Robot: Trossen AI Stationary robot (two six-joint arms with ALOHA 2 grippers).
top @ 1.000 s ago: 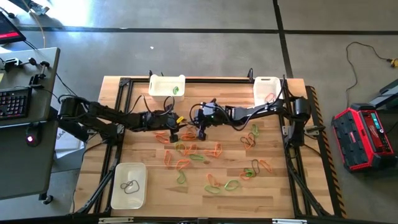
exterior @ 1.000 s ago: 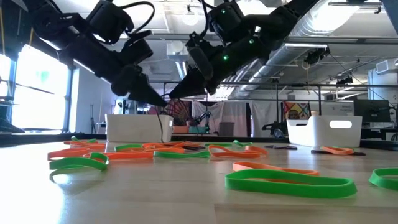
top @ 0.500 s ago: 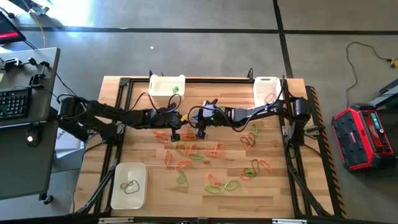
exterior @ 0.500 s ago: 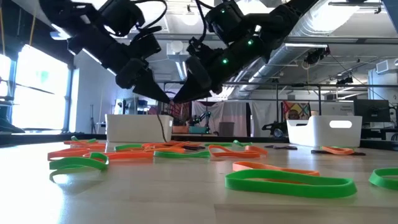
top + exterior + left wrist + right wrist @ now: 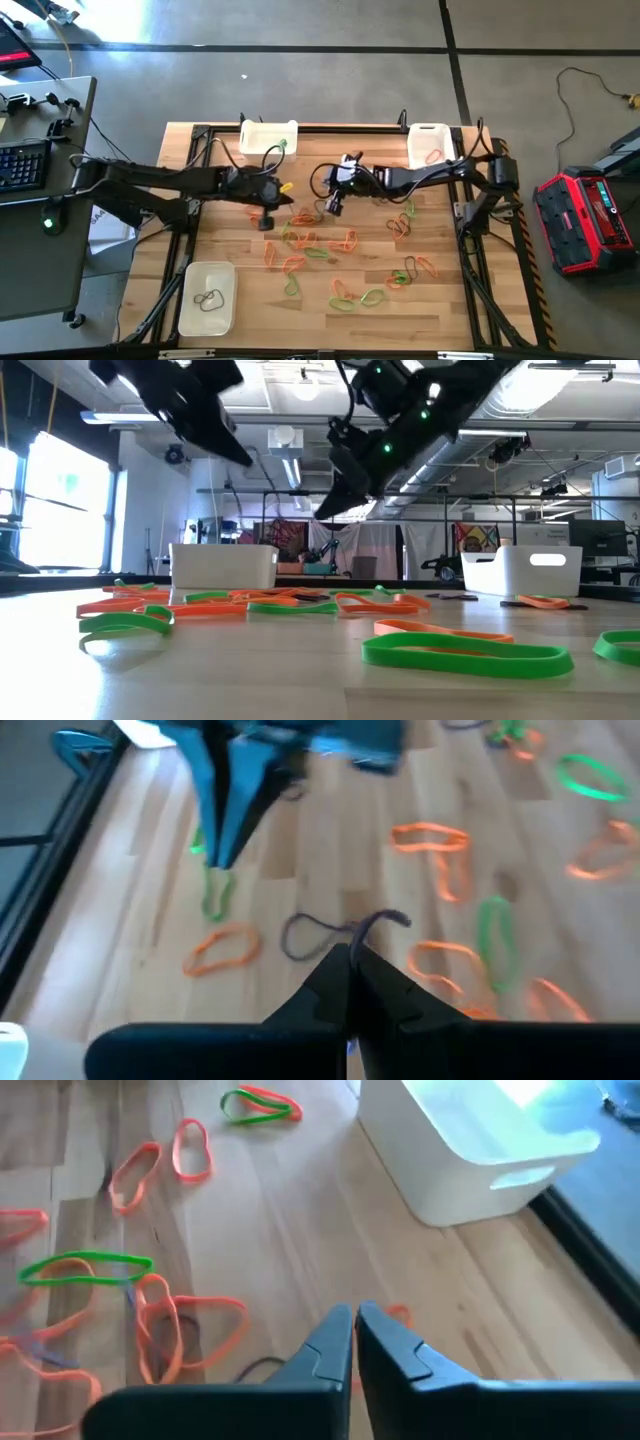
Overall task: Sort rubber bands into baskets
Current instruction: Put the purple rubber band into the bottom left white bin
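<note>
The rubber bands [image 5: 318, 249] lie scattered across the middle of the table [image 5: 440, 300], green and orange, a few dark. Three white baskets [image 5: 267, 137] stand at 11, 1 and 7 o'clock. The left gripper [image 5: 268, 218] hangs just off the pile's 10 o'clock edge, its arm reaching in from 9 o'clock; its fingers [image 5: 345, 982] are pressed together, with a dark band [image 5: 335, 932] on the wood just ahead. The right gripper [image 5: 333, 206], reaching in from 3 o'clock, hangs at the pile's 12 o'clock edge, fingers [image 5: 350, 1342] nearly closed, holding nothing visible.
</note>
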